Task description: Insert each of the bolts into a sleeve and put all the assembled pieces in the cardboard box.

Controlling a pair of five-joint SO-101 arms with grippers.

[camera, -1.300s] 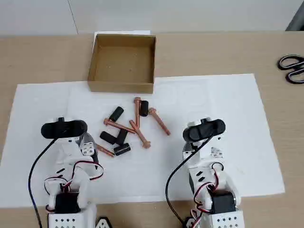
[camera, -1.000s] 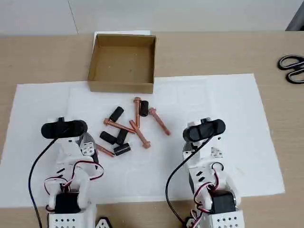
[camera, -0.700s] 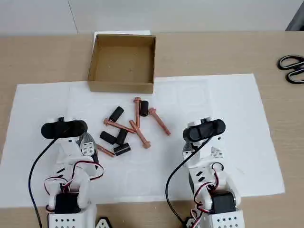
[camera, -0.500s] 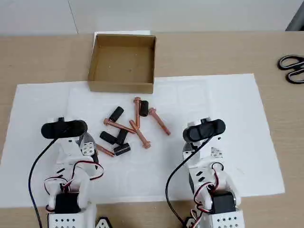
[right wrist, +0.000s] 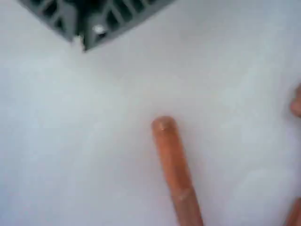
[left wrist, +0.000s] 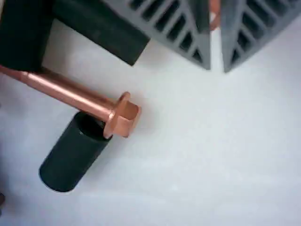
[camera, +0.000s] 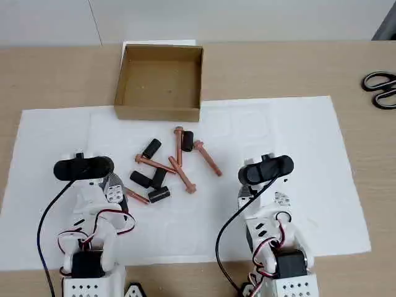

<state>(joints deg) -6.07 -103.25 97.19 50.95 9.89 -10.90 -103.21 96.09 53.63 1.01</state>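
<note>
Left pincer (left wrist: 216,66) is seen closed to a slit, a headed bolt (left wrist: 75,96) and black sleeve (left wrist: 73,153) laid near it. Right pincer (right wrist: 80,41) is shut, a bolt tip (right wrist: 164,127) near. Bolts (camera: 208,159) and sleeves (camera: 151,148) are scattered at the high view's centre, between them.

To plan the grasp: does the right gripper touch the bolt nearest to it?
Apart. Right wrist view: bare paper separates the right gripper from the bolt.

Lighting is bright and even, from overhead. High view: paper (camera: 297,124) reads white with no glare, and the box (camera: 159,112) throws only a faint, soft shadow. Left wrist view: the bolt (left wrist: 70,94) carries a pale sheen along its shank, and the sleeve (left wrist: 70,157) lays a diffuse shadow on the paper.
</note>
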